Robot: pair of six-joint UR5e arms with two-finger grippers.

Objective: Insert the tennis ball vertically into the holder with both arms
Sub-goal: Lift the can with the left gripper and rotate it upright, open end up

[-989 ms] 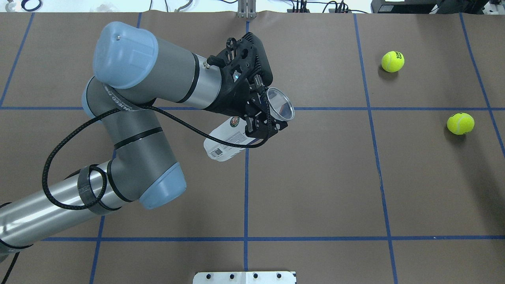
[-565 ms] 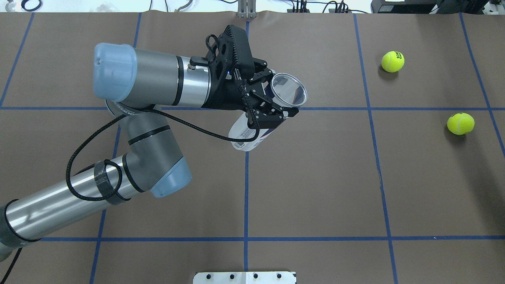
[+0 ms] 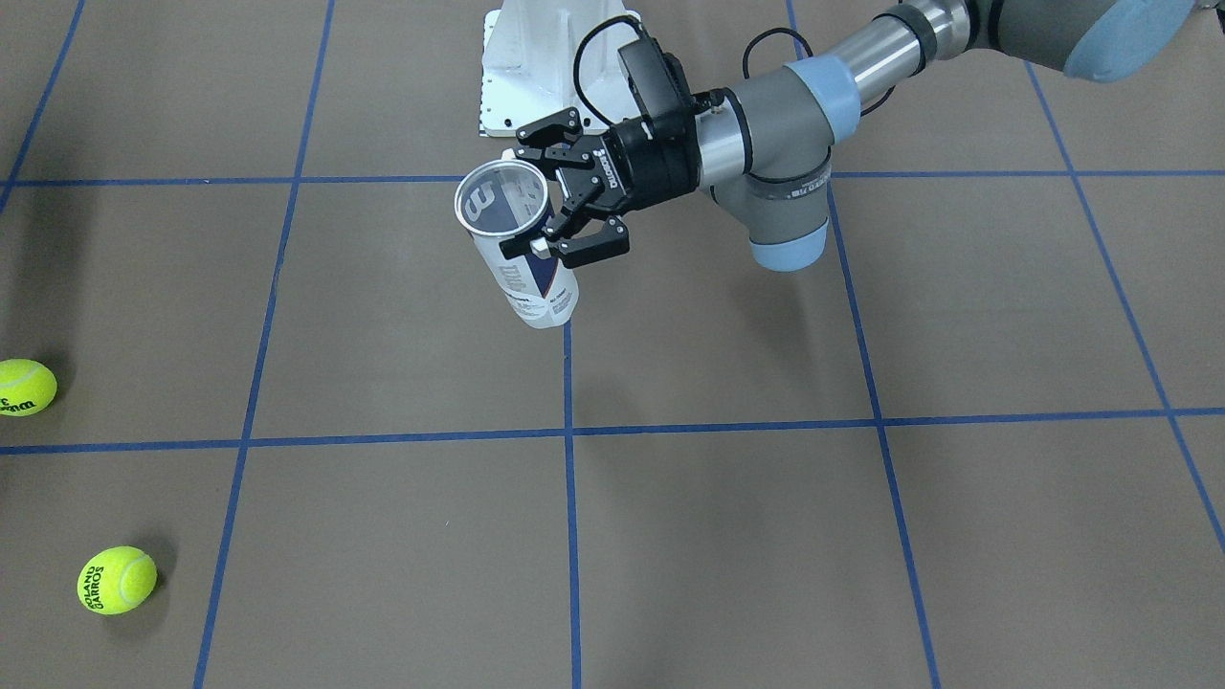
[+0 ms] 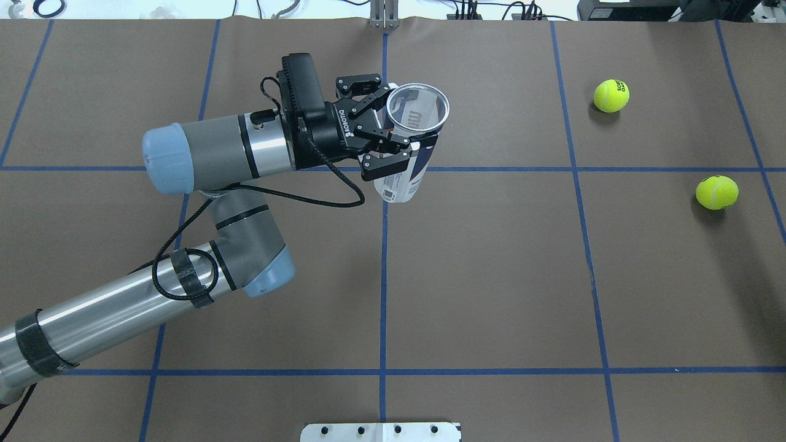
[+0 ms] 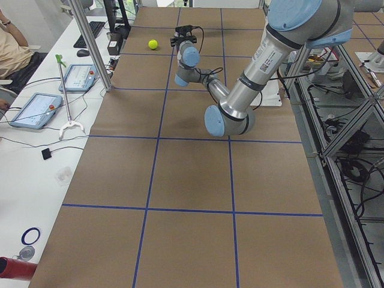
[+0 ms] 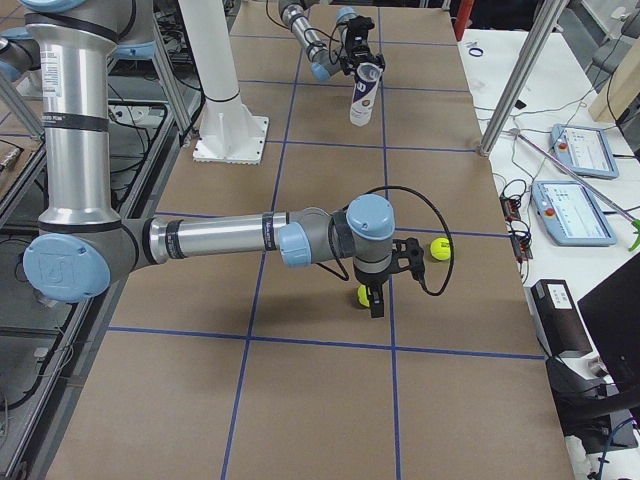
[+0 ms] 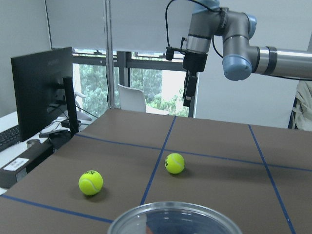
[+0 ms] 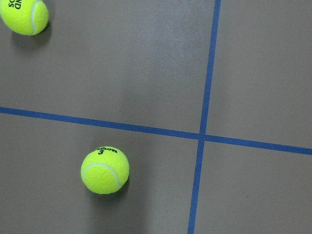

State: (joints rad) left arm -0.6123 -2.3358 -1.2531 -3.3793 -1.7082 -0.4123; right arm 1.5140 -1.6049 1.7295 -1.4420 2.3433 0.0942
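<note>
- A clear plastic tennis-ball tube with a metal rim and a white-and-navy label, the holder (image 3: 532, 282), is gripped by the black two-finger left hand (image 4: 393, 126). Its fingers are clamped on opposite sides of the tube, just under the rim.
- The holder stands nearly upright with its open mouth up. It seems to be lifted off the brown paper-covered worktop (image 4: 491, 276), straight out in front of the white bolted base plate (image 4: 381, 431) and well apart from it.
- Relative to the left hand, the rim sits just above the fingers and the labelled body hangs below them.
- The holder looks empty: its label shows through the open mouth.
- Judged done: the holder is grasped and presented mouth up.
- Two yellow-green felt tennis balls lie on the worktop, far to the robot's right of the base plate: the Wilson ball (image 8: 105, 170) and, farther from the base plate, the Roland Garros ball (image 4: 611, 95).
- The black right hand (image 7: 187, 100) hangs above the Wilson ball, pointing down and not touching it. I cannot tell whether its fingers are apart or together.
- Judged left: pick up a ball, carry it over the holder's mouth and drop it in.
</note>
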